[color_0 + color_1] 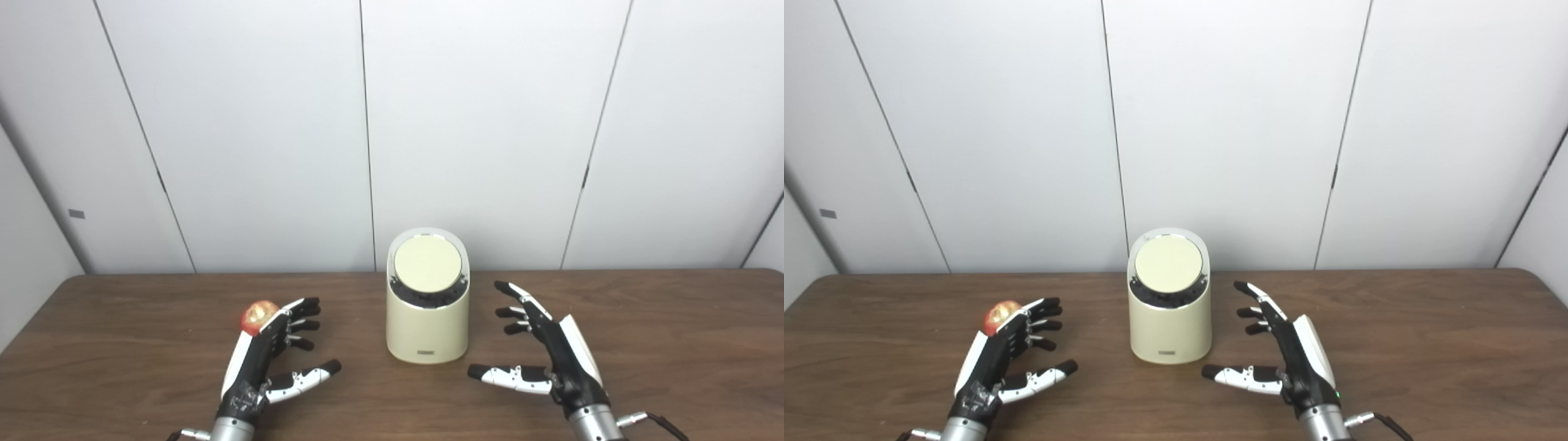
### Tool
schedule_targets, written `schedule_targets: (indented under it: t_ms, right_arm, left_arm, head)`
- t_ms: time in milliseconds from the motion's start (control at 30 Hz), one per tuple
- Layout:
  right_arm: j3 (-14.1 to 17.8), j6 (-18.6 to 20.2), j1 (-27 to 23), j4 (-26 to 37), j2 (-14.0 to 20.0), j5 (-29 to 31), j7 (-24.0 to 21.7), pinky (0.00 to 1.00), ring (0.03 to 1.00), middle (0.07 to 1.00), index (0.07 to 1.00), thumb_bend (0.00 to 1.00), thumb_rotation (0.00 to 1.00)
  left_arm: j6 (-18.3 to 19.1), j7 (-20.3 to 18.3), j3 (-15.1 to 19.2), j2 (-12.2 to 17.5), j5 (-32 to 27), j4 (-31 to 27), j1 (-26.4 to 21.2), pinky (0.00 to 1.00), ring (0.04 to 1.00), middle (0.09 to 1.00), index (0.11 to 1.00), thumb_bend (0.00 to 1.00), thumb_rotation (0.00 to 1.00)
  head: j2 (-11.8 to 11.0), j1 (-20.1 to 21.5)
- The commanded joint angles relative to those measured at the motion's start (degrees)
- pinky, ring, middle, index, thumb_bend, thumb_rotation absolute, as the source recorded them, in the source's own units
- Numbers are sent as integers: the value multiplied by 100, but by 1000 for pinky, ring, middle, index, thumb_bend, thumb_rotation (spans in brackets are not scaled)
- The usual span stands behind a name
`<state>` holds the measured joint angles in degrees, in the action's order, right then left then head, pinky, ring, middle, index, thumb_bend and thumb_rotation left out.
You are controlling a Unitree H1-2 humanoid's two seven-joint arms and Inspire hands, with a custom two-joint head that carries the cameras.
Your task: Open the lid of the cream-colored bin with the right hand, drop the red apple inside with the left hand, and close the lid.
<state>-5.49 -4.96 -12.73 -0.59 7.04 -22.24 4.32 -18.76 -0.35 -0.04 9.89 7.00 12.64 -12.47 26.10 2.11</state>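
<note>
Table: a brown wooden top is seen, with a plain white wall behind it.
Bin: a cream-colored bin is stood upright near the middle of the table, toward the far side.
Lid: a round cream lid is seen flat and shut on the slanted top of the bin, with a dark ring below it.
Apple: a red apple is found on the table, left of the bin and well apart from it. It is partly hidden behind the left hand, on the hand's left side.
Left hand: it is held over the table just beside the apple. Its fingers are spread apart and nothing is held. Whether the apple is touched cannot be told.
Right hand: it is held over the table to the right of the bin, near it but apart from it. Its fingers are spread apart, its thumb is pointed left toward the bin, and nothing is held.
</note>
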Motion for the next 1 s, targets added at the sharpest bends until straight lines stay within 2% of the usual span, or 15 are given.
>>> schedule_targets:
  t_ms: [0,267,433,600,733,833,967]
  right_arm:
    - [51,-176,-135,145,6,51,74,656,763,890,862,720,246]
    - [49,-143,-122,174,20,27,67,642,752,884,859,720,240]
    - [44,-137,-124,167,20,19,67,638,751,889,856,720,233]
    - [40,-194,-178,69,-4,-26,129,638,755,882,855,715,272]
    - [49,-178,-408,-81,-28,-69,179,662,784,878,857,699,336]
    - [61,-157,-682,-138,12,-129,178,648,784,879,863,696,339]
    - [136,36,-1056,-216,33,-116,142,676,817,897,978,734,340]
  left_arm:
    - [-119,43,51,62,16,-184,-138,604,752,809,827,703,56]
    - [-124,74,62,14,20,-185,-131,600,748,810,827,701,34]
    - [-148,119,63,6,78,-146,-142,608,755,811,826,701,54]
    - [-212,164,40,0,128,-6,-202,616,757,809,825,708,72]
    - [-258,170,32,-18,139,164,-279,617,765,810,826,701,68]
    - [-297,197,24,-33,195,263,-336,615,764,811,826,693,62]
    - [-348,238,15,-54,241,366,-397,617,760,811,825,689,65]
  head:
    - [1,7]
    - [5,-44]
    - [-27,-51]
    - [-65,-58]
    - [-114,-42]
    - [-146,-49]
    - [-193,-53]
